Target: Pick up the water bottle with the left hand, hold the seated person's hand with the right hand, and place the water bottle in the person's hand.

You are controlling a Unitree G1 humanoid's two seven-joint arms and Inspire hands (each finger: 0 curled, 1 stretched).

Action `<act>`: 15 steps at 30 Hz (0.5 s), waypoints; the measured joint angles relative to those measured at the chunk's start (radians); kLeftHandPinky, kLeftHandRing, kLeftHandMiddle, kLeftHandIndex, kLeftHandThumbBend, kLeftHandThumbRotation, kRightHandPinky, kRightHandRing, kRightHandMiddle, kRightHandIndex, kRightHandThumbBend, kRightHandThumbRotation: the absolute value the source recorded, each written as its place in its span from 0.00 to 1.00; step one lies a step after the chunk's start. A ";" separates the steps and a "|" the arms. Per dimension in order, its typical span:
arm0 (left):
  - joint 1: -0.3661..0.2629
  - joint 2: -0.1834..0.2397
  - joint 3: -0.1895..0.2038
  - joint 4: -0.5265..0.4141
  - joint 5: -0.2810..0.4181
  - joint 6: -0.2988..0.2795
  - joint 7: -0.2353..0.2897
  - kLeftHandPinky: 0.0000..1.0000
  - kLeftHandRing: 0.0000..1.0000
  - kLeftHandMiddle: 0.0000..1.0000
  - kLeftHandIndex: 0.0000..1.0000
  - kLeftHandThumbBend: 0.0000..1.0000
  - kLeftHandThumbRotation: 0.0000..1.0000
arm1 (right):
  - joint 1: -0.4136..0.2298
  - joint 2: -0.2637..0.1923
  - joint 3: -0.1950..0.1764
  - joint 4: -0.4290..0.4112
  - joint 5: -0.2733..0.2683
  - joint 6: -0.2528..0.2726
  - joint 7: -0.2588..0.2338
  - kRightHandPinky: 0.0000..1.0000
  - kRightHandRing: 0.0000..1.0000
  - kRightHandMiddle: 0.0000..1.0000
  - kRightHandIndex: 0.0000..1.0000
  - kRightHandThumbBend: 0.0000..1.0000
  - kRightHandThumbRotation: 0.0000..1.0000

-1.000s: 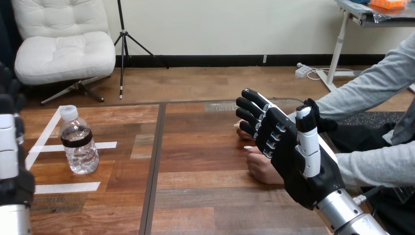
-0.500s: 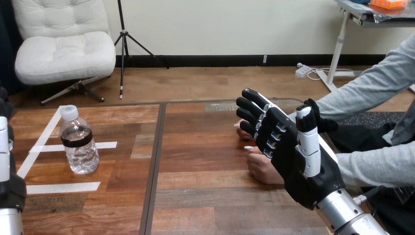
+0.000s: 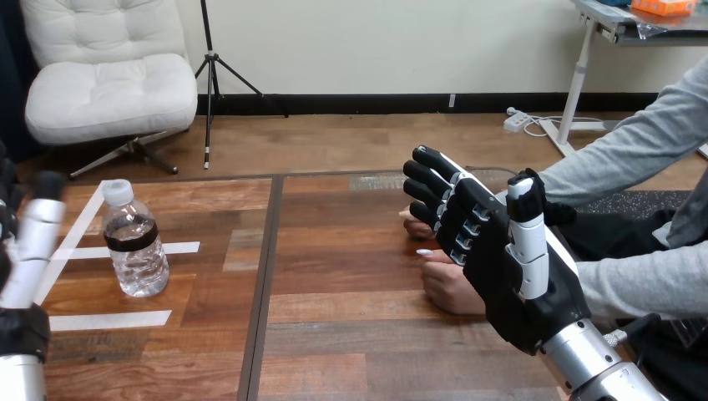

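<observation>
While the left hand [image 3: 33,244] is hovering straight-fingered beside the upright water bottle [image 3: 134,244], the right hand [image 3: 511,280] is hanging with fingers extended, gripping nothing, over the person's hand [image 3: 451,289].

No legible text or numbers, water bottle [image 3: 138,266], its dark label band [image 3: 131,235] showing no readable print

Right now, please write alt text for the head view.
The robot's open right hand is raised near the person's hand resting on the table. A water bottle stands upright at the left, apart from the left hand.
</observation>
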 measured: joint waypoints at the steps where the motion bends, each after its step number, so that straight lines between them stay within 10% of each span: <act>1: 0.000 0.001 -0.001 0.000 0.013 0.004 0.005 0.96 0.96 0.95 0.92 0.95 0.20 | 0.000 0.000 0.000 0.000 0.000 0.000 -0.001 1.00 0.96 0.94 0.92 0.92 1.00; 15: 0.002 0.015 -0.007 -0.007 0.136 0.055 0.038 0.95 0.99 0.99 0.97 1.00 0.04 | 0.000 0.000 0.000 -0.001 0.000 0.006 -0.004 1.00 0.96 0.94 0.92 0.92 1.00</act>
